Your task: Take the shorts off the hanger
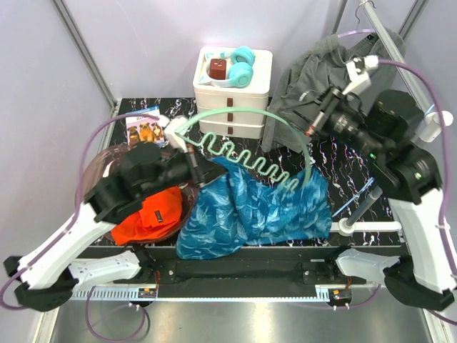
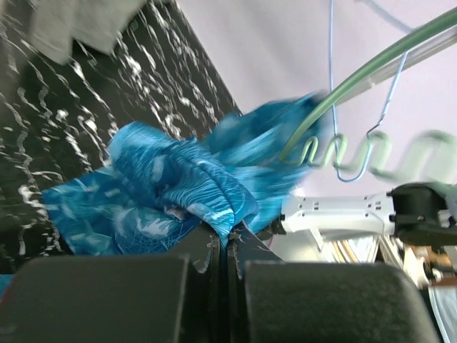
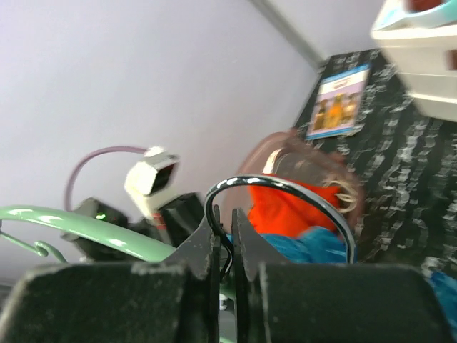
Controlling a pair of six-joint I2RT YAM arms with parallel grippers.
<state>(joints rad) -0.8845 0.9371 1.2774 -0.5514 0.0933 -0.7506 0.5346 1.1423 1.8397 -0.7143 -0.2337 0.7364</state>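
Shorts of three kinds are in sight. The blue shorts (image 1: 264, 211), mottled teal and white, hang crumpled from the left pincer above the middle of the tabletop (image 1: 343, 161). In the overhead view the wavy bar of a pale green hanger (image 1: 239, 153) crosses their upper edge, and its arc curves above.

The left pincer (image 1: 208, 171) is at their upper left corner. In the left wrist view its fingers (image 2: 207, 250) are pressed together on a fold of the blue cloth, which bunches up right at the tips.

The orange shorts (image 1: 143, 221) sit at the lower left of the overhead frame inside a clear pinkish bowl (image 1: 100, 161), partly under the left arm. The grey shorts (image 1: 314, 75) hang at the upper right, draped below a rail (image 1: 382, 28).

The right pincer (image 1: 313, 130) is by the hanger's right-hand end, in front of the grey cloth. In its wrist view the fingers (image 3: 203, 239) stand almost together, with a thin dark loop (image 3: 285, 187) running into the slit between them. That picture is blurred, so whether the loop is truly pinched cannot be told.

At top centre, stacked white boxes (image 1: 232, 107) carry teal headphones (image 1: 243, 68).
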